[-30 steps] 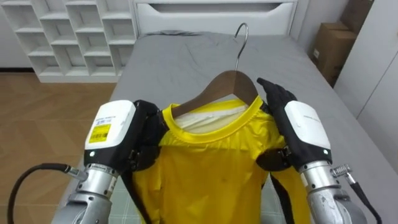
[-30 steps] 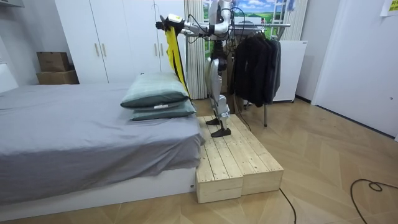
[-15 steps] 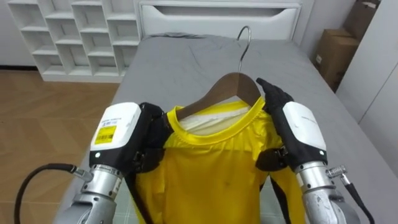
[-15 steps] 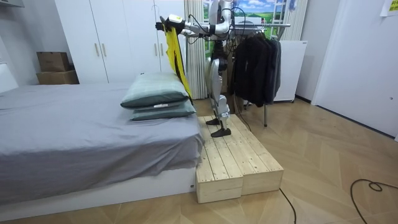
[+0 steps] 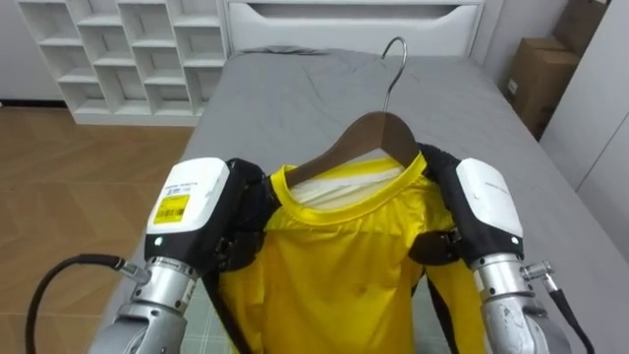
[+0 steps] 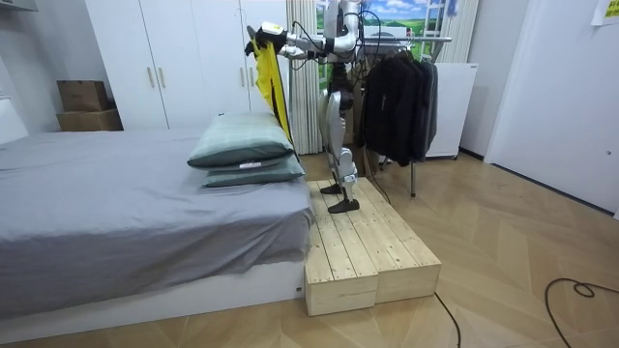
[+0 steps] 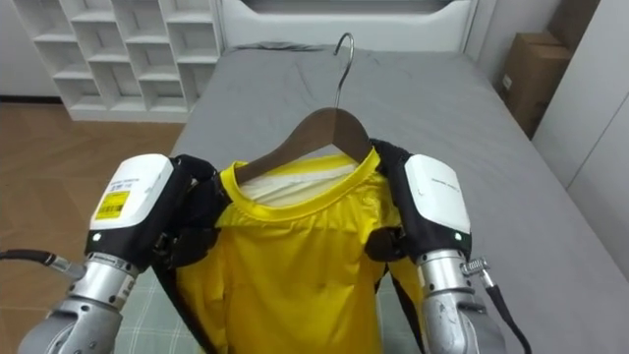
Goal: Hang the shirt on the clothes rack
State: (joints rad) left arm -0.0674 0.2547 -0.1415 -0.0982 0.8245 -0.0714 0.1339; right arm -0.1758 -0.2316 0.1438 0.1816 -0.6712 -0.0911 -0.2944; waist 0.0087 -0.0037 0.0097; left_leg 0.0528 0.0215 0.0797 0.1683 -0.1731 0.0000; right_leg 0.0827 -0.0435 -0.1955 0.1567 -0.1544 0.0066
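A gray bed (image 5: 324, 88) lies below, with white shelves (image 5: 128, 49) on its left. Above the bed, a yellow shirt (image 5: 344, 256) sits on a wooden hanger (image 5: 369, 133). The left hand (image 5: 211, 211) pinches one shoulder of the shirt. The right hand (image 5: 472, 202) is closing on the other shoulder.

You get a bright room with soft, even light. In the eye views the yellow shirt (image 5: 344, 265) looks strong and bright, with small soft shadows in its folds. The white backs of the left hand (image 5: 197, 202) and the right hand (image 5: 484, 202) are bright too, but no glare hides them. The grey bed (image 5: 324, 108) has only faint shadows in its creases. In the room view daylight comes from the window (image 6: 397, 14) behind the robot. The floor (image 6: 503, 242) looks pale and a bit shiny. The dark clothes (image 6: 397, 106) on the rack look almost black, so you cannot see their folds.
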